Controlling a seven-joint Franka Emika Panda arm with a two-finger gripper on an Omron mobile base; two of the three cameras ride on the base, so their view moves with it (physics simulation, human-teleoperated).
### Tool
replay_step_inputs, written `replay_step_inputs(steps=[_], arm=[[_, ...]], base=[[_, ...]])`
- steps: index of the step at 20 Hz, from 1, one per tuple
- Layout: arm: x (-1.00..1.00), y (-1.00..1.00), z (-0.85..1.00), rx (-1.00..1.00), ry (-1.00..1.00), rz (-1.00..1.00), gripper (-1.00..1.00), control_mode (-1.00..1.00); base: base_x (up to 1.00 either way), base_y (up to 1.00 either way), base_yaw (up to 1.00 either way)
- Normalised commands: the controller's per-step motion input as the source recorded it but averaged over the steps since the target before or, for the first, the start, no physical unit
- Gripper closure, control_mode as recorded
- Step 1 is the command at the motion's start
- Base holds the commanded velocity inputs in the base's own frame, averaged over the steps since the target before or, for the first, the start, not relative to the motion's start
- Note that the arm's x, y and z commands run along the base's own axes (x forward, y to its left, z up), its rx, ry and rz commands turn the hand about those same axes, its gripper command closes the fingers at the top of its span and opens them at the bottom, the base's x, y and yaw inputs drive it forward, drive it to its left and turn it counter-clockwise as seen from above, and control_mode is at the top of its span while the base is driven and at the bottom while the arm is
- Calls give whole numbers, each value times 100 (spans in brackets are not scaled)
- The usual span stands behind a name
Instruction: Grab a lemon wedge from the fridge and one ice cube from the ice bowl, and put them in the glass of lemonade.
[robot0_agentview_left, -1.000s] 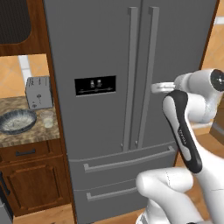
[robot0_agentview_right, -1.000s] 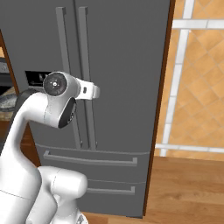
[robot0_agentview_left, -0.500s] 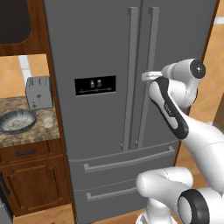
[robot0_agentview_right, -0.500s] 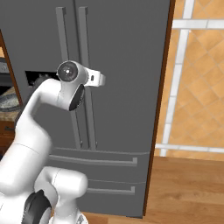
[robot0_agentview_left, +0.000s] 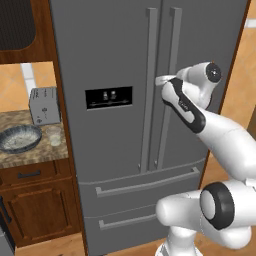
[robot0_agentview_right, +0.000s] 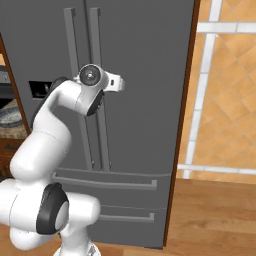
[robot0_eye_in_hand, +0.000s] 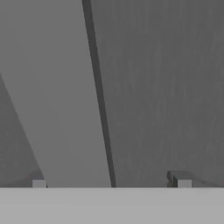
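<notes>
A: Far left of the left base view, the toaster was seen standing at the back of the granite counter, with the ice bowl set in front of it and the glass of lemonade placed just beside the bowl's right rim.

B: And next along — the fridge, both doors shut, the black dispenser panel set into the left door.

A: Right. The two long handles were seen at the centre seam, and the gripper was held up against the right-hand handle, about level with the dispenser.

B: From the right base view the gripper was seen reaching out past the handles towards the right door.

A: In the hand view the gripper was spread wide — its finger tips were parked far apart, nothing was held between them, and a pale handle bar was framed slanting between the tips, close in front.

B: Whether the bar was actually touched could not be told.
</notes>
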Motion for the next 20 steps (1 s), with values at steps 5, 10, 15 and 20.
replay_step_inputs(steps=[5,10,15,20], arm=[[71,0,0,0,0,4,-100,-100],[72,0,-13,0,0,5,-100,-100],[32,-2,-2,0,3,0,100,-100],[-69,-57,0,0,18,-5,100,-100]], base=[[0,0,0],[0,0,0],[0,0,0],[0,0,0]])
